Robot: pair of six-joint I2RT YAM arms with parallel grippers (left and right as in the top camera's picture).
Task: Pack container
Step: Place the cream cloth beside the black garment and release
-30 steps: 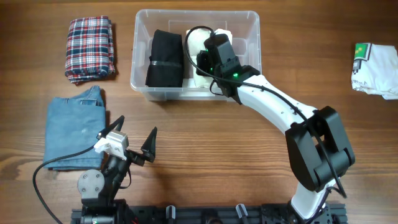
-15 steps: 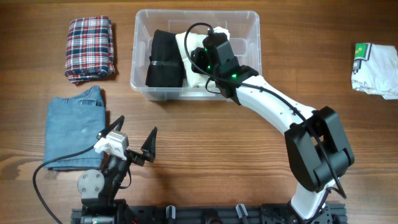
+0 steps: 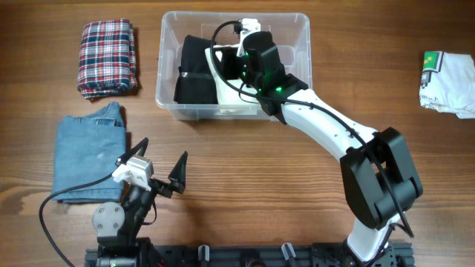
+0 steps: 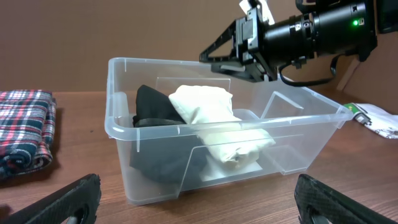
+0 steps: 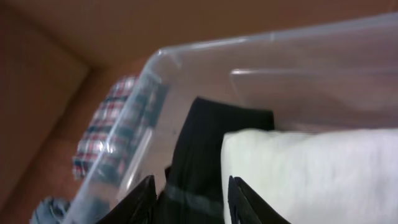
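From above, the container [image 3: 295, 37] stands on the table [image 3: 260, 170]. The right arm reaches across its near rim and covers much of what is inside. A black garment [image 3: 194, 74] fills the container's left part, and only a strip of a white garment [image 3: 225, 89] shows beside it. The right gripper [image 3: 241, 63] hangs over the middle of the container, its fingertips hard to pick out against the dark cloth. A plaid cloth [image 3: 108, 58] lies left of the container and a denim piece [image 3: 89, 156] nearer than it, also to the left. A printed white cloth [image 3: 449, 83] far to the right is cut by the frame edge. The left gripper [image 3: 159, 154] rests well in front of the container, spread wide and empty.

From the left wrist, only this gripper's finger ends show, at the bottom corners. Beyond them the right gripper hovers above the container's rim with nothing hanging from it, clear of the white garment [image 4: 205, 109].

The right wrist view is blurred. Its fingers [image 5: 142, 200] are cut off at the bottom edge, partly apart with nothing between them, above the seam where the black and white garments meet.
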